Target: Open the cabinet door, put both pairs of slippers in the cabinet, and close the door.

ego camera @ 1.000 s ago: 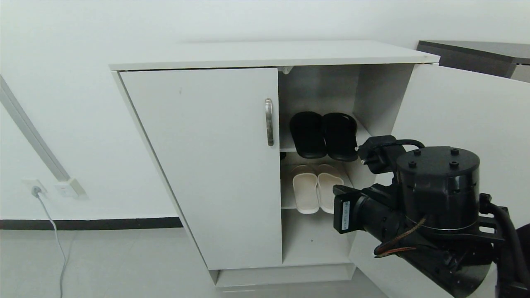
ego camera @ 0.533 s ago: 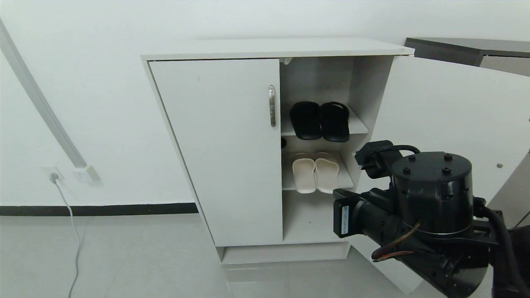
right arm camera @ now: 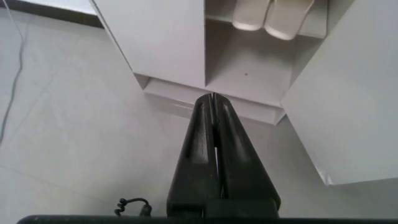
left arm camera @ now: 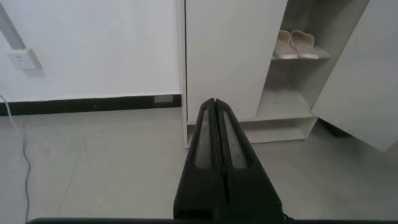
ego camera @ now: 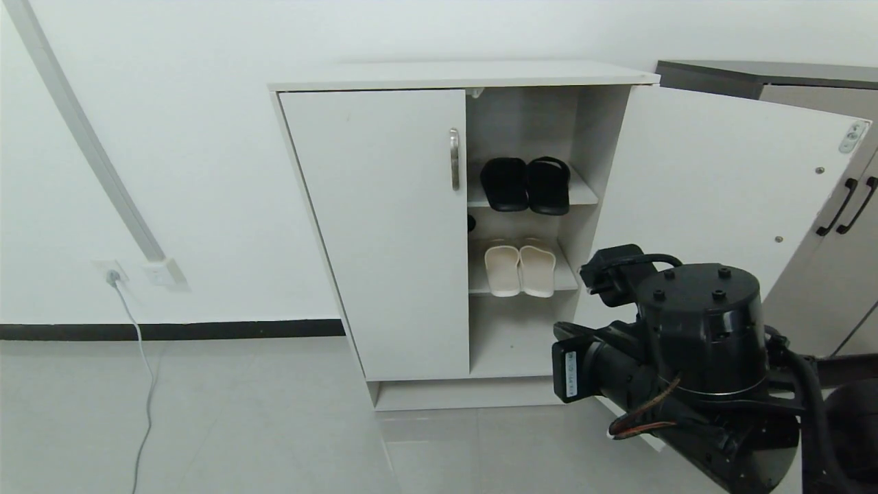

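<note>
A plain white cabinet (ego camera: pixel 384 233) with a silver handle (ego camera: pixel 454 159) holds black slippers (ego camera: pixel 525 184) and cream slippers (ego camera: pixel 519 270), over a pale grey floor (ego camera: pixel 240 425) and black skirting (ego camera: pixel 171 331).

Note for your log: white two-door cabinet (ego camera: pixel 459 72) ahead. Its left door (ego camera: pixel 384 233) is closed, with a vertical metal bar handle (ego camera: pixel 454 159) at the inner edge. The right door (ego camera: pixel 713 185) stands wide open. A pair of black slippers (ego camera: pixel 525 184) sits on the top shelf, a pair of cream slippers (ego camera: pixel 519 269) on the shelf below. The black right arm (ego camera: pixel 693 350) is low before the open door.
</note>
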Controlling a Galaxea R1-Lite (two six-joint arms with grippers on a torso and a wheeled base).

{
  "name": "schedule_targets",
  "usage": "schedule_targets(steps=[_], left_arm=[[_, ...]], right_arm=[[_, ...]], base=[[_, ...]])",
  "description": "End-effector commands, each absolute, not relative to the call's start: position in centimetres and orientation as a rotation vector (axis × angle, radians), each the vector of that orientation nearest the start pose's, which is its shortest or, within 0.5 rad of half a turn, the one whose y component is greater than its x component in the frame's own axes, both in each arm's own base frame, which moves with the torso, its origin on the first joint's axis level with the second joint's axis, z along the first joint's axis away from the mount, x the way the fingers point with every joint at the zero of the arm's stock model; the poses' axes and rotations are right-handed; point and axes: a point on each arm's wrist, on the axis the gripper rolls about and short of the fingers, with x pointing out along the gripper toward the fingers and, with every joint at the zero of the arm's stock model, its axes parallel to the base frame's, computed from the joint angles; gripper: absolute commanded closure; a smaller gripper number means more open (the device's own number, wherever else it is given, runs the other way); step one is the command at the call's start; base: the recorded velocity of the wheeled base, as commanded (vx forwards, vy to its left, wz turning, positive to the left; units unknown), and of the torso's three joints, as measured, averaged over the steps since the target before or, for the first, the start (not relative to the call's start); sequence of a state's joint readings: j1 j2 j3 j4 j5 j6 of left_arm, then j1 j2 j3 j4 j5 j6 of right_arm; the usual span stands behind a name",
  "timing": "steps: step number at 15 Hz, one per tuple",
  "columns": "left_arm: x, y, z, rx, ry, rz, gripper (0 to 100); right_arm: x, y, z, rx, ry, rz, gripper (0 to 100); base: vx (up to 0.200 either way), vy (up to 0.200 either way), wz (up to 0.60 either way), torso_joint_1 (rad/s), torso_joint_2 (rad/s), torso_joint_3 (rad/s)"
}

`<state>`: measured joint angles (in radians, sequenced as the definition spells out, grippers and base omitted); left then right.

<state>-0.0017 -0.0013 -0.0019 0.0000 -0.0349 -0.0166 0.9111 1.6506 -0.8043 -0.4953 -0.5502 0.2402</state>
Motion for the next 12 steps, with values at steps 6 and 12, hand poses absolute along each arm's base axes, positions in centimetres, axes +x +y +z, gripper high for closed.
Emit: schedule_targets(steps=[6,12], left_arm=[[-2.29,-0.08,7.59,-0.017,-0.001,-0.037,100],[-2.29,-0.08,7.59,-0.017,-0.001,-0.037,100]], right_arm=[[18.81,22.12,18.06,-0.009,0.312,0.318,100],[18.82,22.14,18.10,-0.008,0.311,0.318,100]], base=[[0.000,0.000,0.00,0.000,0.00,0.000],[0.000,0.000,0.00,0.000,0.00,0.000]])
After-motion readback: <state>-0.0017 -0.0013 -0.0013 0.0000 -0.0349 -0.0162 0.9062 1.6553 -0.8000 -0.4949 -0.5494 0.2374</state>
